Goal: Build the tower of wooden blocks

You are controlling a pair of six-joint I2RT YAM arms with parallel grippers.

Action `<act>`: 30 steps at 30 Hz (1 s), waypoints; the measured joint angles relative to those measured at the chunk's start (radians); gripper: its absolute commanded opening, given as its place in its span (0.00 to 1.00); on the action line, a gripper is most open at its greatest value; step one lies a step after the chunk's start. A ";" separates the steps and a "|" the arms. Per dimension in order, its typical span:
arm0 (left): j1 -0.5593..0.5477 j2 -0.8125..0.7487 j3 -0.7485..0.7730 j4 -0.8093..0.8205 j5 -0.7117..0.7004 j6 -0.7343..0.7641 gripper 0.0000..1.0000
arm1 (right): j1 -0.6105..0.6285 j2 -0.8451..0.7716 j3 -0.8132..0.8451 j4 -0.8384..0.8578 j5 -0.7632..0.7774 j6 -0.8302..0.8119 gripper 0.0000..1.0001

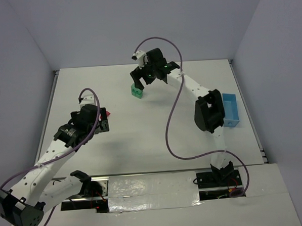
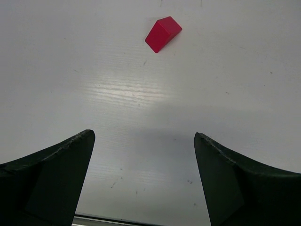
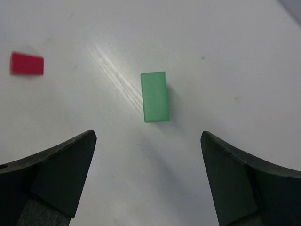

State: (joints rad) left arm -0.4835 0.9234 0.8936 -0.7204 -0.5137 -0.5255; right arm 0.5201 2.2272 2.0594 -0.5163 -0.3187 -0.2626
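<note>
A green block (image 1: 136,91) stands on the white table at the back centre; in the right wrist view it (image 3: 155,96) lies just ahead of the jaws. My right gripper (image 1: 142,82) hovers above it, open and empty (image 3: 148,134). A red roof-shaped wedge (image 1: 108,114) lies on the table at the left, partly hidden by my left gripper (image 1: 104,121). In the left wrist view the wedge (image 2: 162,34) is well ahead of the open, empty jaws (image 2: 145,136). The wedge also shows at the far left of the right wrist view (image 3: 27,63).
A light blue rectangular tray (image 1: 231,109) sits at the right side of the table, beside the right arm's elbow. Grey walls close in the table at the back and both sides. The arm bases are at the near edge.
</note>
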 measured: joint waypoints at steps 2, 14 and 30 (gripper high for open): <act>0.022 0.026 0.000 -0.002 -0.002 -0.007 1.00 | 0.001 -0.143 -0.130 0.071 0.098 0.078 1.00; 0.121 0.319 0.067 0.084 0.091 -0.148 0.99 | -0.003 -0.859 -0.899 0.394 0.045 0.545 1.00; 0.338 0.757 0.206 0.161 0.151 -0.304 1.00 | -0.003 -1.070 -1.259 0.426 -0.210 0.605 1.00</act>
State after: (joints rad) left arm -0.1459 1.6802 1.1000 -0.5598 -0.3622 -0.8295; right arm 0.5171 1.1568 0.8001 -0.0906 -0.5289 0.3420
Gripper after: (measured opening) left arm 0.995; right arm 0.997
